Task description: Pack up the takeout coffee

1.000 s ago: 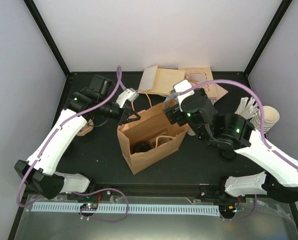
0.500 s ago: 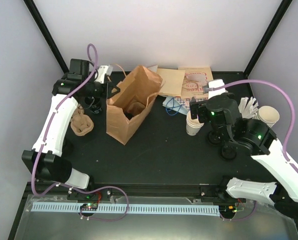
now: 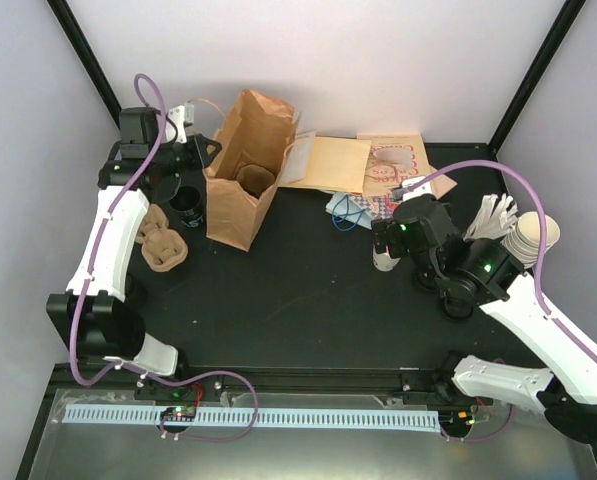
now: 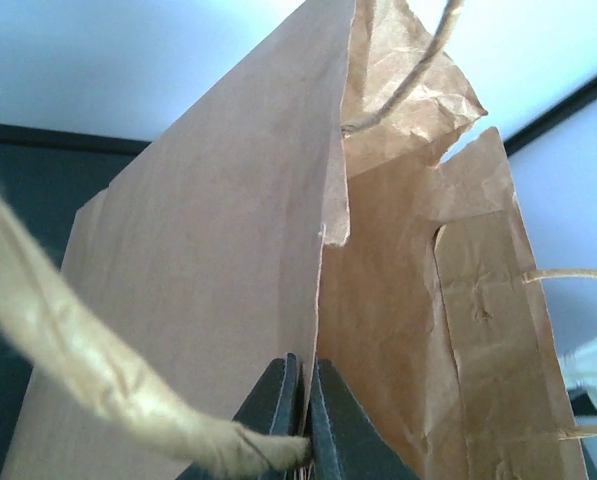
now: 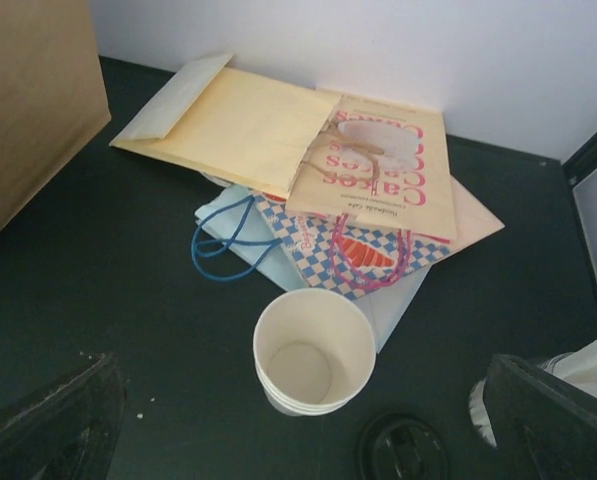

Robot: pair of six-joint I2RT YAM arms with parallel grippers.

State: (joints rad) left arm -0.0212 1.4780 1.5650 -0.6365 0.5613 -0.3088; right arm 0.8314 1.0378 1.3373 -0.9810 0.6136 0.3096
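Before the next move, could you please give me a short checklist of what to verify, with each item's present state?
1. Left tool shut on the paper bag wall: ok.
2. Paper bag upright, mouth open: ok.
3. Takeout coffee inside the bag: cannot tell, the interior is shadowed.
4. Right tool open, over the lidless cups: ok.
5. Black lid on those cups: not ok, it lies beside them.

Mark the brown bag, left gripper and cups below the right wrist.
brown paper bag (image 3: 230, 210), top view, outer side wall.
left gripper (image 4: 306, 368), left wrist view, between fingertips.
stacked cups (image 5: 300, 372), right wrist view, inner bottom.
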